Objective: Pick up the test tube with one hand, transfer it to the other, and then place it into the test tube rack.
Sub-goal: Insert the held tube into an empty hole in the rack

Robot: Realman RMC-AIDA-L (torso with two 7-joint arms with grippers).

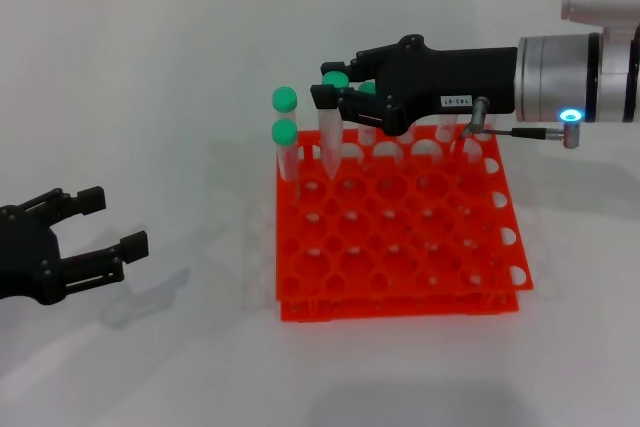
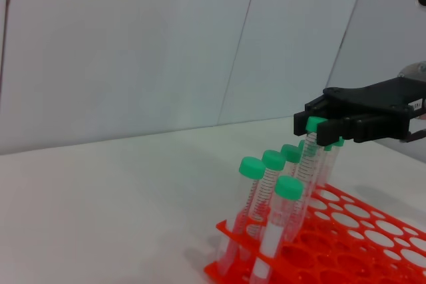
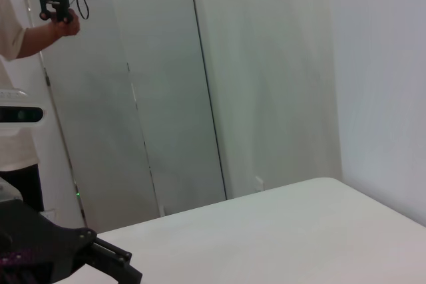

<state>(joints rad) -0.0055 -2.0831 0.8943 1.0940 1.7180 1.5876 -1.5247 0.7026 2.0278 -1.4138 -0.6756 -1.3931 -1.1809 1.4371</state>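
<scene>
The test tube stands nearly upright between the fingers of the right tool, which is closed on its upper part just below the green cap; its lower end reaches down to a hole in the second row from the far side of the test tube rack, near the rack's far-left corner. From the left wrist view the same grip shows from the side — the right tool's black fingers pinch the tube under its cap, and the tube leans slightly among its neighbours. That tool bears a small white number label and sits on a silver cuff with a blue light, reaching in from the right over the rack's far edge. Just beside the held tube, two more green-capped tubes stand at the rack's far-left corner, one behind the other, and further tubes stand along the far row, partly hidden under the tool. The left wrist view shows several of these capped tubes clustered at one corner of the orange-red rack. The rack rests on the white desk. The left tool hovers low over the desk, well apart from the rack on its left side — its fingers are spread open and hold nothing.
</scene>
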